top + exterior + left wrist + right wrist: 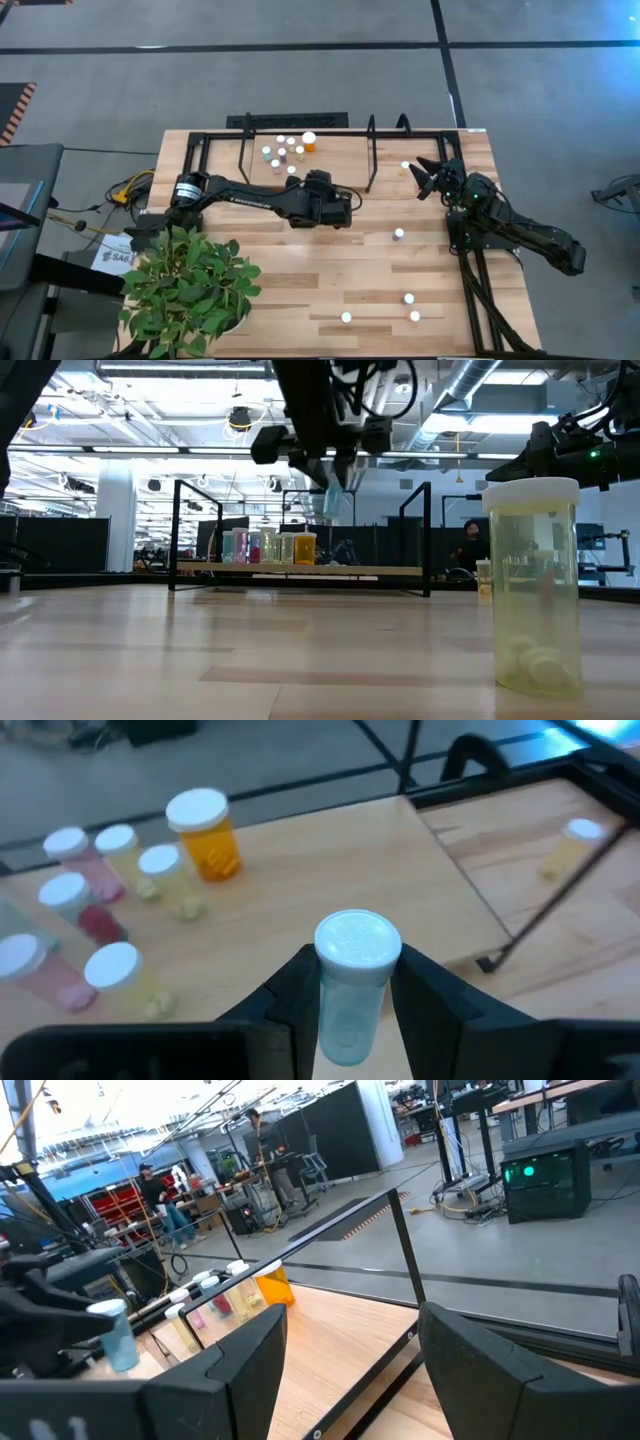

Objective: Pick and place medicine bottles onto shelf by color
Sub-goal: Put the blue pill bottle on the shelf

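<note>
- Your left pincer (352,988) grasps a teal medicine bottle (355,982) above the desk (300,270), near the shelf (330,140).
- Your right pincer (428,176) waits released, far right.

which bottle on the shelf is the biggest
The orange bottle with the wide white cap: taller and fatter than the small pink and yellowish bottles clustered beside it.

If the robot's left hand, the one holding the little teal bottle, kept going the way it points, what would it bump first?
Probably the bare right part of the light wood shelf board, ahead of the left hand gripping the teal bottle; depth is uncertain.
</note>
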{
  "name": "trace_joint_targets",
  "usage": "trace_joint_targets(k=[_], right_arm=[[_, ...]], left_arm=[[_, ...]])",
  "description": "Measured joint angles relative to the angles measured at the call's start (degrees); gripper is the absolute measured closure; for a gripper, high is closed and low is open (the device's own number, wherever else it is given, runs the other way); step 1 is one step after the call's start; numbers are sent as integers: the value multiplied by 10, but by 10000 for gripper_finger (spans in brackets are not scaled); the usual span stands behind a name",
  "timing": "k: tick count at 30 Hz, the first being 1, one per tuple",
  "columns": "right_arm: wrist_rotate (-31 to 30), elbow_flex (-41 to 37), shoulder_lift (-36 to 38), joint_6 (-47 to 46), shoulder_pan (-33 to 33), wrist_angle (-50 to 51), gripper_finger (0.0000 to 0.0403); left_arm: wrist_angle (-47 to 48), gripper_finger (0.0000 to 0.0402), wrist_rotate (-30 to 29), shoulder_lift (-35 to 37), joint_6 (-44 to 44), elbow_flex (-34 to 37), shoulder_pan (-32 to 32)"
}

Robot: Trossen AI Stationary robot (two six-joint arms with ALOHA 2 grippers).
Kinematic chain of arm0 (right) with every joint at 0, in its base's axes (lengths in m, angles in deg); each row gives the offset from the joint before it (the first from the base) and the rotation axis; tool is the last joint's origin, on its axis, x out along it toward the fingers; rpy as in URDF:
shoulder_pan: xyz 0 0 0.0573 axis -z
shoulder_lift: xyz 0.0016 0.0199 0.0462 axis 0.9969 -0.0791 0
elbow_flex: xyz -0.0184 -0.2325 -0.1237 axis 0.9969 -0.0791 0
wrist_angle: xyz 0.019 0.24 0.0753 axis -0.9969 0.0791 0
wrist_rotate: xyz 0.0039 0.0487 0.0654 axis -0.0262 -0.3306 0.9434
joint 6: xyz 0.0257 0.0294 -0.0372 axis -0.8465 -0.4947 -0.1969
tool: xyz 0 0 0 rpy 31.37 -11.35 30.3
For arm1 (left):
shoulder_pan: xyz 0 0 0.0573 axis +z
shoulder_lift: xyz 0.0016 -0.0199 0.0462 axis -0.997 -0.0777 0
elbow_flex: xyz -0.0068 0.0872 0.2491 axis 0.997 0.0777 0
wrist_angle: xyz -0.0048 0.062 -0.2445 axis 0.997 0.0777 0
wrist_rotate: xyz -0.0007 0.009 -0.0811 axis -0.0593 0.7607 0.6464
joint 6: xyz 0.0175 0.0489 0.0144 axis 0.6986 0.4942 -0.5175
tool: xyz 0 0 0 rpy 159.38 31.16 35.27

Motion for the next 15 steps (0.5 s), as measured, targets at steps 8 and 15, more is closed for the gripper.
trace_joint_targets(k=[8, 15], right_arm=[[0, 0, 0, 0, 0, 0, 154], [0, 0, 0, 0, 0, 0, 154]], left_arm=[[-7, 307, -26, -8, -45, 17, 30], [-2, 307, -61, -10, -121, 48, 42]])
